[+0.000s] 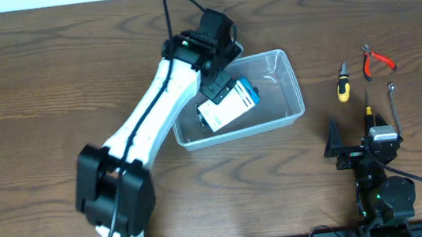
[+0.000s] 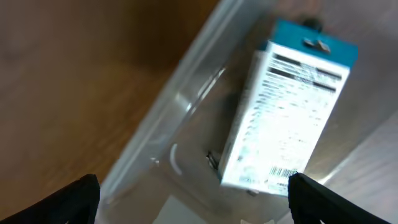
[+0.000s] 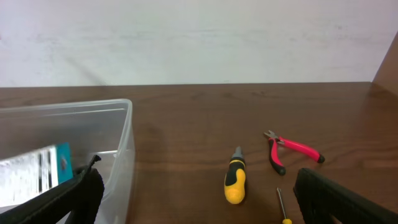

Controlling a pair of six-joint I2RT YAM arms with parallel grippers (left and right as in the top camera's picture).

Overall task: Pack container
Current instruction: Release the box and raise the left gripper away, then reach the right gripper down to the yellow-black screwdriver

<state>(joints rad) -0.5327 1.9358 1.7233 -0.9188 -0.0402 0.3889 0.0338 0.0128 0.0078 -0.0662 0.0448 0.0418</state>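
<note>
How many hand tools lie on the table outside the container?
4: yellow screwdriver, red pliers right of it, and a thin screwdriver and metal tool beside the right arm, which may hide others.

The clear rectangular container (image 1: 279,87) sits upright mid-table, holding a white-and-teal box (image 1: 229,106), seemingly lying flat.

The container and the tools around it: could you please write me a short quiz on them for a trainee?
1. True or false: the box lies inside the container.
2. What colour is the handle of the screwdriver to the right of the container? A) blue B) yellow and black C) green
3. Fill in: the fingers of the left gripper above the container are ___ (open or shut).
Key: 1 true; 2 B; 3 open.
</note>
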